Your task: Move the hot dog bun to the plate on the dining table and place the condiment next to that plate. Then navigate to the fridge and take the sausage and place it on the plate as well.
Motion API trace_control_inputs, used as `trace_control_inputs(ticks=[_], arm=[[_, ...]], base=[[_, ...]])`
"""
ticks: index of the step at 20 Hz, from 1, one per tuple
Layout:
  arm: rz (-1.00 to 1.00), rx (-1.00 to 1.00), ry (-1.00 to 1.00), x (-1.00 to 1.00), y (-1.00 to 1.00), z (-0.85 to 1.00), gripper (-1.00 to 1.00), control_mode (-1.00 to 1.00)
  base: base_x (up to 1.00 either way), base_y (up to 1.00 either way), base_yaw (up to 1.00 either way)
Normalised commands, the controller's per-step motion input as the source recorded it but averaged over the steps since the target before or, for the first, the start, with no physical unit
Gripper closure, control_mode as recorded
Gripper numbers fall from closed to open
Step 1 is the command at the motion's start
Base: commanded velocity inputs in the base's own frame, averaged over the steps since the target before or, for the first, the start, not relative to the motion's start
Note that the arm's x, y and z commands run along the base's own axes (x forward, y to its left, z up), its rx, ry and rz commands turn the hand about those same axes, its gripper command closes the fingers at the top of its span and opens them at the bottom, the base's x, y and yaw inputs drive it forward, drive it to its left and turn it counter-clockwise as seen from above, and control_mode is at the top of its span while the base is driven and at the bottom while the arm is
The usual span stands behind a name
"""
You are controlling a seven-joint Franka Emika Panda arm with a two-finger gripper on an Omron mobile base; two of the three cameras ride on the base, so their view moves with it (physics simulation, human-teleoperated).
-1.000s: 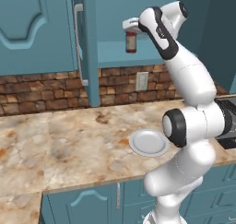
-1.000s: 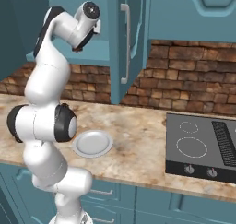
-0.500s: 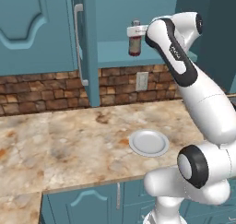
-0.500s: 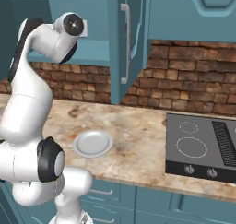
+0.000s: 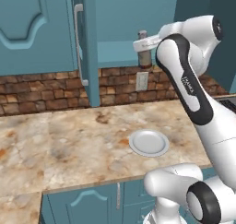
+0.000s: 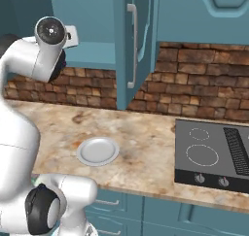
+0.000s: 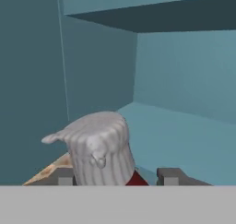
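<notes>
The arm had swung right, its tool (image 5: 144, 45) clenched on the upright bottle (image 5: 144, 55), cap up, just outside the open cabinet (image 5: 115, 29), high above the tabletop (image 5: 69, 144).

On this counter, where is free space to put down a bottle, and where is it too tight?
The counter is bare left of the white plate, up to the brick wall. In the right base view, a free strip lies between the plate and the cooktop. It is tight beneath the open cabinet door and around the robot's arm.
</notes>
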Motion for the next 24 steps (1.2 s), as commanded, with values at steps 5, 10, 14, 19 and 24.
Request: trace_control_inputs(ticks=[5,10,14,19,24], arm=[[-0.08,0.01,0.29,-0.66,-0.48,-0.55,1.00,-1.00],[-0.12,0.18,0.08,-0.47,-0.36,-0.97,1.00,-1.00],[-0.11,0.05,0.00,-0.11,-0.07,-0.65,1.00,-1.00],[-0.02,0.01,0.00,-0.11,-0.07,-0.09,1.00,1.00],[0.00,0.00,0.00,0.00,0.00,0.00,1.00,1.00]], base=[[0.00,0.00,0.00],[0.00,0.00,0.00],[0.00,0.00,0.00],[-0.37,-0.08,-0.03],[-1.00,-0.45,-0.19]])
